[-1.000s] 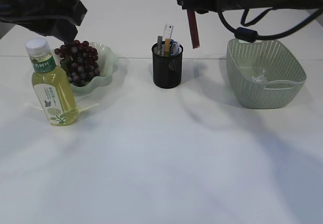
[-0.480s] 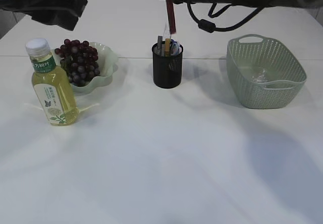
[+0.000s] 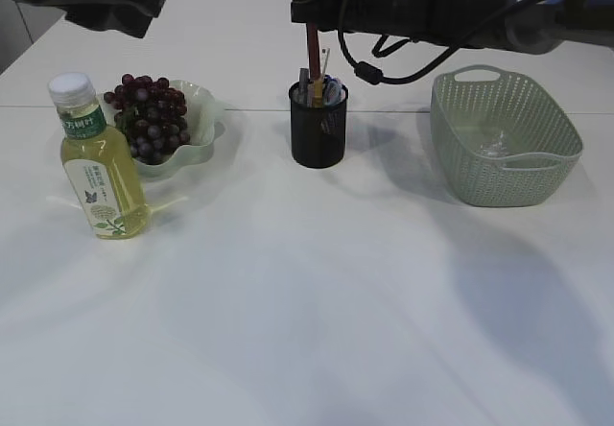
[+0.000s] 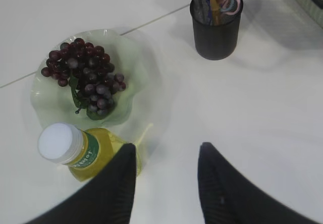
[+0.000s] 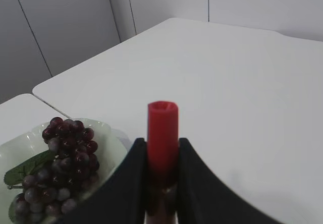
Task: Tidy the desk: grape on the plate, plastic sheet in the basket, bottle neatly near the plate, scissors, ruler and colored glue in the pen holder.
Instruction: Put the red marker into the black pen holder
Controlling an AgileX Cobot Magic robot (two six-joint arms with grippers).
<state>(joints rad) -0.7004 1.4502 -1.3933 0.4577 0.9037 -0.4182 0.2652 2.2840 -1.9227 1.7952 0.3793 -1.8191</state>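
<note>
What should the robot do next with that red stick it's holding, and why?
Probably lower it straight down and then let go. The right gripper is shut on the red glue stick, which hangs upright right over the black round pen holder, its lower end at the rim among the other tools. The purple grapes already lie on the pale green plate.

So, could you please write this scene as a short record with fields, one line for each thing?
right gripper: shut on red glue stick, above black pen holder
left gripper: open, empty, above the table
purple grapes: on pale green plate
yellow drink bottle: upright beside plate
green mesh basket: clear plastic sheet inside
</note>
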